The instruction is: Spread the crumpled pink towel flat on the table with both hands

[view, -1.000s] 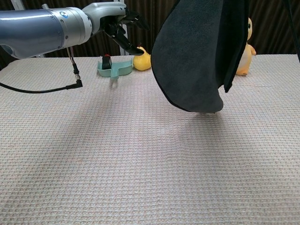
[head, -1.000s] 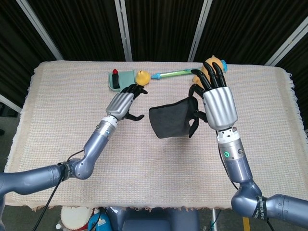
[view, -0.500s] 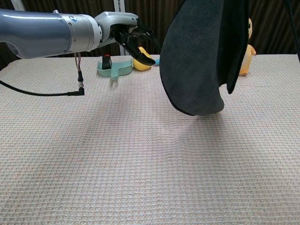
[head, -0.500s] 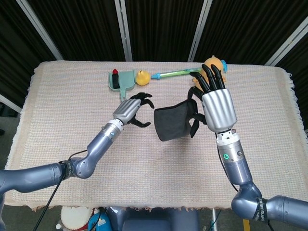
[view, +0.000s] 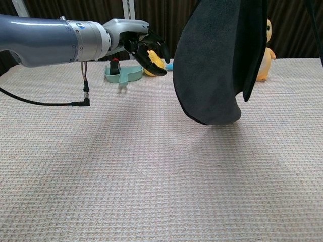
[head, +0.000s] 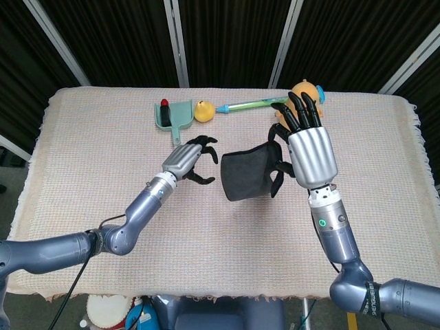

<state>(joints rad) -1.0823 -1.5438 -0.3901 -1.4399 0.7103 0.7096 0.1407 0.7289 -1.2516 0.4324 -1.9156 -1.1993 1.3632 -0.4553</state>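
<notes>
The towel (head: 249, 173) looks dark grey here and hangs folded in the air above the table's middle. In the chest view the towel (view: 217, 60) fills the upper right, its lowest edge just above the tablecloth. My right hand (head: 313, 155) grips its right upper edge between thumb and lower fingers, the other fingers stretched upward. The chest view leaves this hand out, above the picture. My left hand (head: 192, 158) hovers just left of the towel with fingers apart and half curled, holding nothing. In the chest view the left hand (view: 144, 44) stays a short gap from the cloth.
At the back of the woven tablecloth (head: 89, 172) lie a teal dustpan (head: 172, 113) with a red-capped item, a yellow toy (head: 202, 110), a green-blue stick (head: 251, 104) and an orange duck (view: 263, 50). A black cable (view: 83, 85) dangles from my left forearm.
My left hand has swung right and nearer, from by the dustpan to just beside the towel's left edge. The right hand and towel have barely shifted.
</notes>
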